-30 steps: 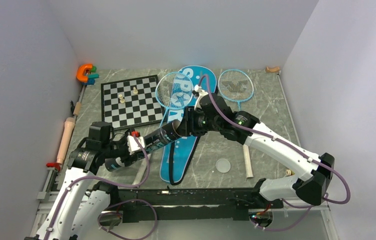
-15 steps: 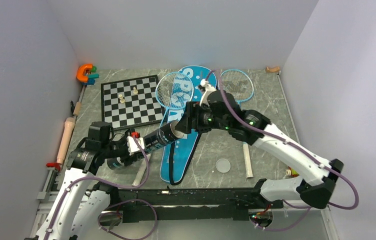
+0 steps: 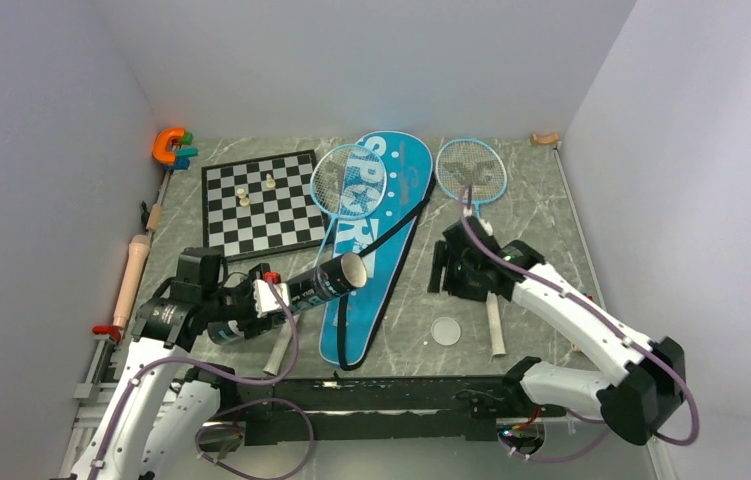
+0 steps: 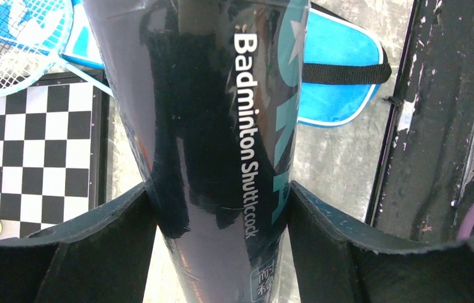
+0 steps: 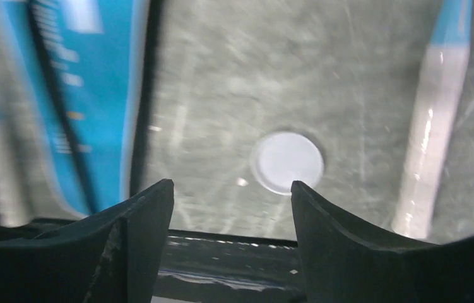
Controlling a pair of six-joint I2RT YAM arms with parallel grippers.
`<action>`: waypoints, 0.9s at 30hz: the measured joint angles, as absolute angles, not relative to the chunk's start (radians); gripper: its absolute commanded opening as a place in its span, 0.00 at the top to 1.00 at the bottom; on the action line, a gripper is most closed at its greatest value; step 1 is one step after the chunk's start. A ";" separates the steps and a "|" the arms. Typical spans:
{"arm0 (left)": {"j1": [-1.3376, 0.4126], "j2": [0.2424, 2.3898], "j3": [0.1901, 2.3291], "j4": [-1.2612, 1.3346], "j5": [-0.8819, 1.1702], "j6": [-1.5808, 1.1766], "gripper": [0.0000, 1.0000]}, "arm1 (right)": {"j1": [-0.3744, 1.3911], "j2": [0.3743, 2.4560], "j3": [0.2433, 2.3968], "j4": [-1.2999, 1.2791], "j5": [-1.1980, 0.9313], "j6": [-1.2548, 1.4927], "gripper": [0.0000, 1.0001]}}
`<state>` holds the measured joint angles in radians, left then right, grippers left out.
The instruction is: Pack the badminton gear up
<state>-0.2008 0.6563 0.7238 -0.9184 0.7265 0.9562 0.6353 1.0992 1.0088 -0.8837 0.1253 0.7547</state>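
Packing looks barely begun. At lower left of the overhead view, the left pincer (image 4: 216, 208) is clamped on a long glossy black tube (image 3: 323, 280) lettered "Badminton Shuttlecock". The tube is held off the table and slants up to the right, its open mouth over the bag's left edge. No white feather shuttlecocks lie loose in view; whether they are inside the tube I cannot tell.

Reaching beneath the tube, a light-blue-framed racket (image 3: 348, 181) with a beige handle lies with its head partly on the blue racket-shaped bag (image 3: 371, 300) lettered SPORT. The bag lies flat at frame centre, apparently with nothing in it. Lower right of the bag, a white round disc (image 3: 445, 330), probably the tube's cap, rests on the table. Just up-frame of it hangs the right pincer (image 5: 231, 189), jaws apart and empty. A second light-blue-framed racket (image 3: 471, 168) lies right of the bag, its handle running down past the disc. Capping the tube and bagging both rackets look left to do.

Around them are an orange C-shaped clamp (image 3: 169, 146) in the upper left corner, a black-and-white chessboard (image 3: 259, 203) with small pale pieces left of the bag, and a small wooden piece (image 3: 545, 139) at upper right. The racket on the bag and the black strap (image 3: 339, 335) across it would likely hinder opening the bag.
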 measured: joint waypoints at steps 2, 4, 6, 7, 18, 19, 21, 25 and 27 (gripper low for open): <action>-0.201 0.659 0.726 -0.935 0.717 0.971 0.95 | 0.633 1.137 0.915 -0.886 0.132 0.768 0.38; -0.201 0.667 0.736 -0.957 0.710 0.982 0.96 | 0.633 1.155 0.841 -0.883 0.136 0.783 0.42; -0.201 0.681 0.750 -0.967 0.709 0.987 0.96 | 0.632 1.162 0.778 -0.878 0.144 0.798 0.45; -0.201 0.686 0.755 -0.968 0.709 0.987 0.95 | 0.629 1.164 0.758 -0.876 0.149 0.805 0.46; -0.201 0.682 0.757 -0.981 0.711 1.010 0.93 | 0.615 1.213 0.628 -0.731 0.148 0.830 0.60; -0.201 0.680 0.757 -0.982 0.712 1.011 0.93 | 0.614 1.224 0.625 -0.720 0.148 0.830 0.61; -0.201 0.673 0.757 -0.985 0.715 1.011 0.93 | 0.608 1.246 0.617 -0.697 0.148 0.830 0.61; -0.201 0.662 0.757 -0.987 0.721 1.011 0.93 | 0.598 1.251 0.595 -0.666 0.147 0.832 0.61; -0.201 0.661 0.757 -0.989 0.723 1.011 0.93 | 0.597 1.247 0.593 -0.660 0.147 0.832 0.60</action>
<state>-0.2008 0.6605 0.7574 -0.9886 0.7227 1.0115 0.5968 1.2472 0.5934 -0.6601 0.1471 0.8322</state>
